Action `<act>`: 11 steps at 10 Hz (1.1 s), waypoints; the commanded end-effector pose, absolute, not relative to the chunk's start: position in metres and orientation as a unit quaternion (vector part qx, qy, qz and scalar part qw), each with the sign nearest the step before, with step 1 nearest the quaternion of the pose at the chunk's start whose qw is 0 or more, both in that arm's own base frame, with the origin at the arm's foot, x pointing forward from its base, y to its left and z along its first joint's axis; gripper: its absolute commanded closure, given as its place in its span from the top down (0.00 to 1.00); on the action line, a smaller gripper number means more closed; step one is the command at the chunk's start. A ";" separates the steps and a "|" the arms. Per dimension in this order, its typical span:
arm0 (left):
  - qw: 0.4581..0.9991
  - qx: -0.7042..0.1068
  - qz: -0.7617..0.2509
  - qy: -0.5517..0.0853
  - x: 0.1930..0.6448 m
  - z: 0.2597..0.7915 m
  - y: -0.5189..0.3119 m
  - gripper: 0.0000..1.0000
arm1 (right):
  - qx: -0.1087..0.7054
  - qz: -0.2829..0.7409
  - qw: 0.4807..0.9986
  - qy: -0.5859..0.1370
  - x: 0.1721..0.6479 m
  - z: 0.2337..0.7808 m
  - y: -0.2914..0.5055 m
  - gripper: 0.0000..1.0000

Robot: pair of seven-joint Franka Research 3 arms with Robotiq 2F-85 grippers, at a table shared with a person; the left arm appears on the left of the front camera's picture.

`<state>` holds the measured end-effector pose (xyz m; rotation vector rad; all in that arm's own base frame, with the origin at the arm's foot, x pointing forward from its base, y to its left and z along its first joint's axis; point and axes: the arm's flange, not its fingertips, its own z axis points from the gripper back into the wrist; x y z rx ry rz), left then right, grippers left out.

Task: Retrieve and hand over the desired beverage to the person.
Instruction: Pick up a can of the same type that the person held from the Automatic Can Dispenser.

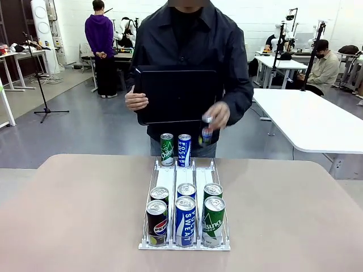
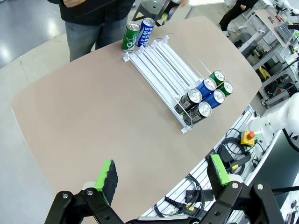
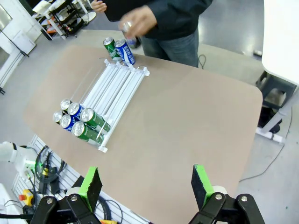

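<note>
A white wire rack [image 1: 163,177] lies along the middle of the tan table. Several drink cans stand at its near end: a black Pepsi [image 1: 156,222], a blue Pocari Sweat [image 1: 185,221] and a green can [image 1: 213,221] in front. A green can [image 1: 167,149] and a blue can [image 1: 184,149] stand at the far end. The person [image 1: 227,62] stands behind the table, holding a black tablet [image 1: 176,93] and a small can [image 1: 206,135] over the rack's far right lane. My left gripper [image 2: 162,172] and right gripper [image 3: 145,181] hover open and empty, high over the table's near side.
The table's bare top [image 1: 74,209] spreads wide on both sides of the rack. A white table [image 1: 317,122] stands at back right and a tripod stand [image 1: 45,107] at back left. Cables and a red stop button [image 2: 247,136] sit below the table's near edge.
</note>
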<state>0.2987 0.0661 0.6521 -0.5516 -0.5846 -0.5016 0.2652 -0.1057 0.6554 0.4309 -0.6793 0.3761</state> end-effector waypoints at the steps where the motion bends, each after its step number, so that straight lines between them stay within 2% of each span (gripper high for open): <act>1: 0.885 -0.273 -0.250 -0.283 0.300 0.654 0.068 1.00 | 0.219 0.190 0.898 -0.331 0.265 0.655 -0.105 1.00; 11: 0.885 -0.273 -0.250 -0.283 0.300 0.654 0.068 1.00 | 0.219 0.190 0.898 -0.331 0.265 0.655 -0.105 1.00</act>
